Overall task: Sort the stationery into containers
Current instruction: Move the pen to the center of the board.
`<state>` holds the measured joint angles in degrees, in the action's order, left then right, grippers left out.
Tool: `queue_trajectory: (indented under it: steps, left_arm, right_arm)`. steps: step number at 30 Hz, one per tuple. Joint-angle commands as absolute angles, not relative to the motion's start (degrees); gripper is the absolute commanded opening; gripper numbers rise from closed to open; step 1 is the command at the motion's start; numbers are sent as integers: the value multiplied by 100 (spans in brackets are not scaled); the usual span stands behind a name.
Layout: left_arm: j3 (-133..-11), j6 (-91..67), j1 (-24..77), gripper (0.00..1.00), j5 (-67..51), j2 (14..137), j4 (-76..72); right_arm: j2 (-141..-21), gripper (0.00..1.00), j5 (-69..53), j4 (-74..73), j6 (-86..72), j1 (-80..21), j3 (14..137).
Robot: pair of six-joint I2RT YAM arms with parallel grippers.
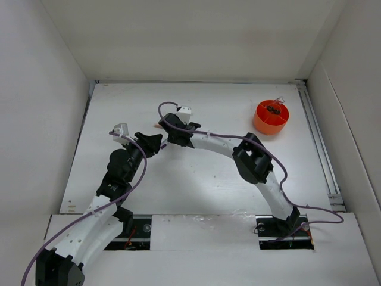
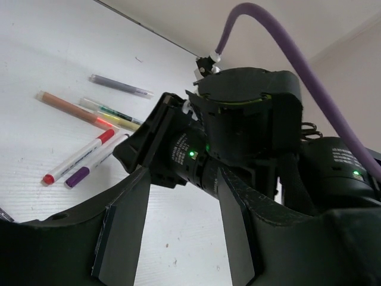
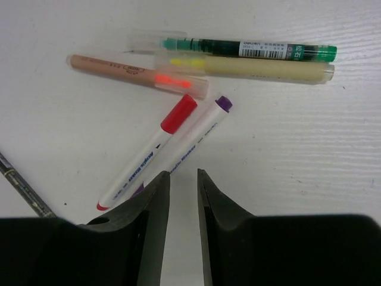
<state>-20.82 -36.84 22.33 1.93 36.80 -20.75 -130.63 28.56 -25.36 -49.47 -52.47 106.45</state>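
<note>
**Top view.** The orange organiser (image 1: 263,126) is shown at the far right of the table (image 1: 196,185), well apart from both tools; a dark item lies inside it (kind not discernible).

**Right wrist view.** Six pens are seen loose on the table. The green pen (image 3: 250,47) and yellow highlighter (image 3: 268,69) lie side by side, with the orange highlighter (image 3: 119,68) angled beside them. The red marker (image 3: 146,156) and purple marker (image 3: 199,134) lie together below. The right tool (image 3: 183,179) is held just over the markers' near ends, its fingers narrowly parted and gripping nothing.

**Left wrist view.** The left tool (image 2: 184,179) is shown wide open and empty, facing the right wrist; a grey pen (image 2: 122,86) lies beyond the group.
</note>
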Motion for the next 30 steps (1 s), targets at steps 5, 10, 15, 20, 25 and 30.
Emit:
queue_trajectory:
  steps: [5,10,15,20,25,30]
  left_arm:
    - [-2074,-3586,2206,45,123,3656,-2355]
    - [-2074,-3586,2206,45,123,3656,-2355]
    - [-2074,-3586,2206,45,123,3656,-2355]
    - [-2074,-3586,2206,45,70,3656,-2408]
    - [-2074,-3586,2206,45,70,3604,-2356]
    - [-2074,-3533,2206,45,220,3489,-2294]
  right_arm:
    - [-13701,25,2918,-2768,-4983,-5142,11487]
    - [-13772,22,2971,-2769,-5045,-5142,11610]
    - [-13720,21,3102,-2900,-5045,-5142,11410]
    - [-13369,34,3243,-2900,-5098,-5142,10662]
    - [-12930,40,3410,-2848,-5098,-5142,9881]
    - [-12385,36,3357,-2523,-4914,-5142,9089]
